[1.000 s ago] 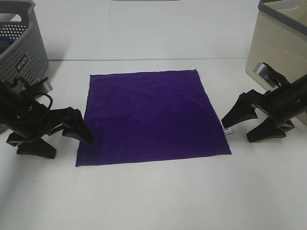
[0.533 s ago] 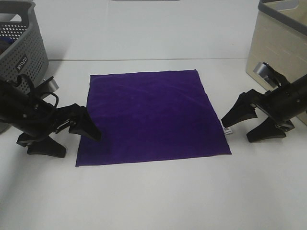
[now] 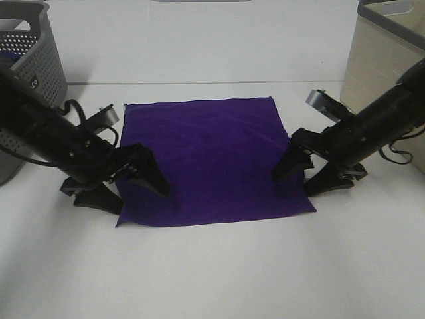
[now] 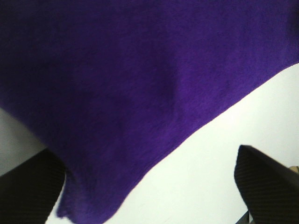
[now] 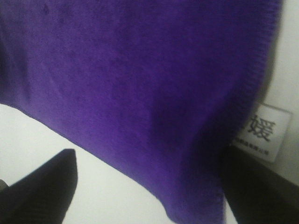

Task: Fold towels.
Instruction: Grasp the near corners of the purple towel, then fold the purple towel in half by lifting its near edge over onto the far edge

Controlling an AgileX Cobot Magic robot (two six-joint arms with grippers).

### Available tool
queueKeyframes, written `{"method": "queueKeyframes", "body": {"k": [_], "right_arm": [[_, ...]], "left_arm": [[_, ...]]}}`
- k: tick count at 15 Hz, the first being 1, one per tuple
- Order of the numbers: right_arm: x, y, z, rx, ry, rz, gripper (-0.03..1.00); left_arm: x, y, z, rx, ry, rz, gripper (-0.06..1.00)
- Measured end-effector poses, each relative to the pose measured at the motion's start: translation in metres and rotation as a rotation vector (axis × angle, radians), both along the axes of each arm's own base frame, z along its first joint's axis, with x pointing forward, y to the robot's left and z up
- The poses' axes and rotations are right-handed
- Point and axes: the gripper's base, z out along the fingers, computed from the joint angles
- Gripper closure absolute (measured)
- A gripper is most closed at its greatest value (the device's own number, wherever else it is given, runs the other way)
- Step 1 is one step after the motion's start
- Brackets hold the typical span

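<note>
Left gripper [image 3: 138, 196] and right gripper [image 3: 293, 185], spread wide, nothing held, straddled side edges of purple towel [image 3: 212, 153]; likely positioned to pinch near corners for fold.

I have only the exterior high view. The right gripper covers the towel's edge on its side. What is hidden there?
Observer: The right wrist view shows a white tag with printed characters at the towel edge, beside one finger of the open right gripper.
Operator: And the left gripper, does it hold the cloth?
Observer: No. In the left wrist view the left gripper is open. The towel's corner lies between its fingers, not pinched, with bare table next to the other finger.
</note>
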Motion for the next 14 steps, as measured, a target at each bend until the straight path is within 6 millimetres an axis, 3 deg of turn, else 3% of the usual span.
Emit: {"method": "queueKeyframes", "body": {"k": [1, 4, 5, 6, 8, 14], "right_arm": [[0.007, 0.031, -0.006, -0.007, 0.036, 0.055, 0.25], [0.016, 0.052, -0.009, -0.108, 0.056, 0.137, 0.47], [0.017, 0.052, -0.010, -0.123, 0.060, 0.136, 0.63], [0.019, 0.050, -0.010, -0.161, 0.060, 0.141, 0.84], [0.020, 0.051, -0.009, -0.166, 0.063, 0.145, 0.94], [0.014, 0.053, 0.003, -0.140, 0.087, 0.161, 0.94]], "left_arm": [[0.012, -0.027, -0.003, 0.007, 0.041, -0.058, 0.06], [0.023, -0.045, -0.006, 0.084, 0.066, -0.110, 0.27], [0.023, -0.045, -0.008, 0.097, 0.069, -0.111, 0.46], [0.024, -0.043, -0.010, 0.120, 0.063, -0.126, 0.77], [0.023, -0.043, -0.013, 0.126, 0.065, -0.135, 0.92], [0.017, -0.041, -0.002, 0.151, 0.046, -0.244, 0.94]]}}
